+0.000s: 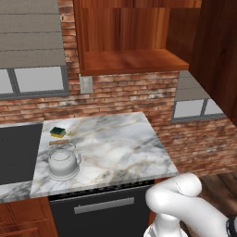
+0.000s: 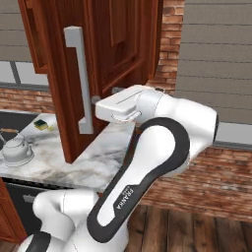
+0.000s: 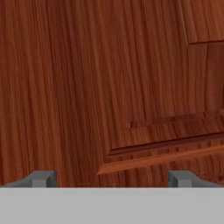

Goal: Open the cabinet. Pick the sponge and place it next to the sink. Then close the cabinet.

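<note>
The cabinet (image 1: 132,41) stands open, its bare shelf showing. Its door (image 2: 123,44) is swung out over the counter, with the silver bar handle (image 2: 81,78) facing the right base camera. My gripper (image 2: 101,98) is open and close against the door's wood near the lower end of the handle. In the hand view its fingertips (image 3: 41,178) stand wide apart, the gripper (image 3: 111,179) empty before the panelled wood (image 3: 87,87). The yellow and green sponge (image 1: 58,132) (image 2: 41,124) lies flat on the marble just right of the dark sink (image 1: 18,152).
A white kettle (image 1: 62,163) (image 2: 17,150) stands on the marble counter (image 1: 120,148) in front of the sponge, with a wooden grip on its handle. A black appliance front (image 1: 102,208) sits below the counter. A brick wall and windows lie behind.
</note>
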{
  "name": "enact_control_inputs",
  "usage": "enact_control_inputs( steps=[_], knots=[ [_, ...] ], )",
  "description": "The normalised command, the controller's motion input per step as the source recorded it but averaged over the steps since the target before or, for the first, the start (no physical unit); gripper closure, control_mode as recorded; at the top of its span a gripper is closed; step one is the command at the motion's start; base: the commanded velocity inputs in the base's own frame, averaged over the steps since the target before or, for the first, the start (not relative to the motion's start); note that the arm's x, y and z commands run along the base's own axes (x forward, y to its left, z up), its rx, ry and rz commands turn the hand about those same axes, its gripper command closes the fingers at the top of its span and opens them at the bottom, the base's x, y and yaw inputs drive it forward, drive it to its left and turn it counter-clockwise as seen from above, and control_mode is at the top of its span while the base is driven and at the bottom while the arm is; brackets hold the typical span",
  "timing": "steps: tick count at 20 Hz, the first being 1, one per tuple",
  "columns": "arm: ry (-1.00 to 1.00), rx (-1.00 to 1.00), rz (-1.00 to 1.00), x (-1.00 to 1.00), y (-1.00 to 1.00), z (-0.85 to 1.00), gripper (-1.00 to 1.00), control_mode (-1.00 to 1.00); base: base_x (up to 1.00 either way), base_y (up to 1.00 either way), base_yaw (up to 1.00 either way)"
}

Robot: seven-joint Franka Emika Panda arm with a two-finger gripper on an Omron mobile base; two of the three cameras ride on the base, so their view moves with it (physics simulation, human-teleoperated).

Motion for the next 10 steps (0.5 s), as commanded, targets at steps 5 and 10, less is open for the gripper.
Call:
enact_control_inputs(
  steps=[5, 10],
  knots=[
    [0.05, 0.00, -0.09, 0.00, 0.97, 0.23, -1.00, -1.00, 0.00, 0.00, 0.00],
    [0.01, 0.00, -0.19, 0.06, 0.85, 0.09, -1.00, -1.00, 0.00, 0.00, 0.00]
  ],
)
